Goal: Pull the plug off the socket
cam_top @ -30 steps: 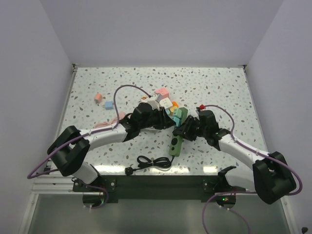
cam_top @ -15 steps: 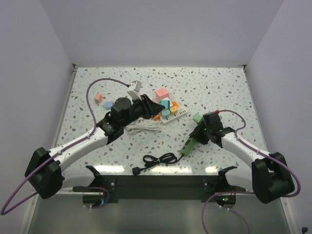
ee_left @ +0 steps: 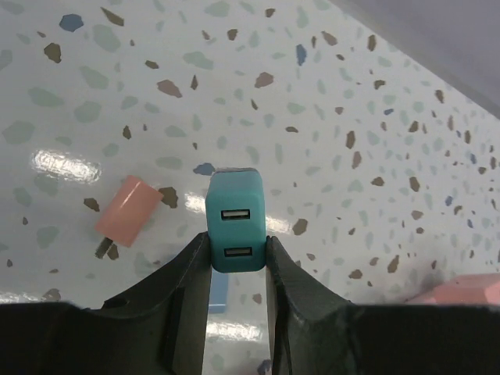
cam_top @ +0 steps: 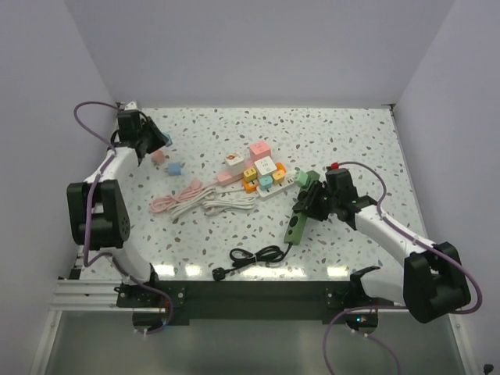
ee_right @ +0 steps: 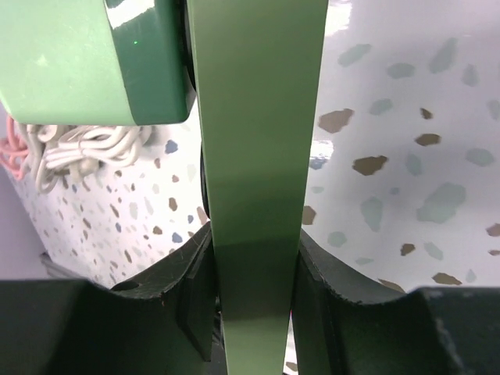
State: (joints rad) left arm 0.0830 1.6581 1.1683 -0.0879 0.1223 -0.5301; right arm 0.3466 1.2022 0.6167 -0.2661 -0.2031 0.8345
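My left gripper (cam_top: pixel 158 141) is at the far back left of the table, shut on a teal USB charger plug (ee_left: pixel 237 221) held well above the surface; its fingers (ee_left: pixel 187 273) press both sides. My right gripper (cam_top: pixel 305 205) is shut on a green power strip (cam_top: pixel 296 224) at centre right, gripping its long sides (ee_right: pixel 256 180). A light green plug (cam_top: pixel 312 180) sits in the strip's far end and shows at upper left in the right wrist view (ee_right: pixel 101 62). A black cable (cam_top: pixel 250 256) runs from the strip.
A white power strip (cam_top: pixel 269 178) with several coloured plugs lies at centre, with coiled pink (cam_top: pixel 173 200) and white (cam_top: pixel 228 203) cables beside it. A pink plug (cam_top: pixel 158 156) and a blue plug (cam_top: pixel 173 167) lie loose under my left gripper; the pink one also shows in the left wrist view (ee_left: pixel 127 217).
My left arm has swung from the table's centre to the far back left, carrying the teal plug. My right gripper shifted slightly with the green strip.
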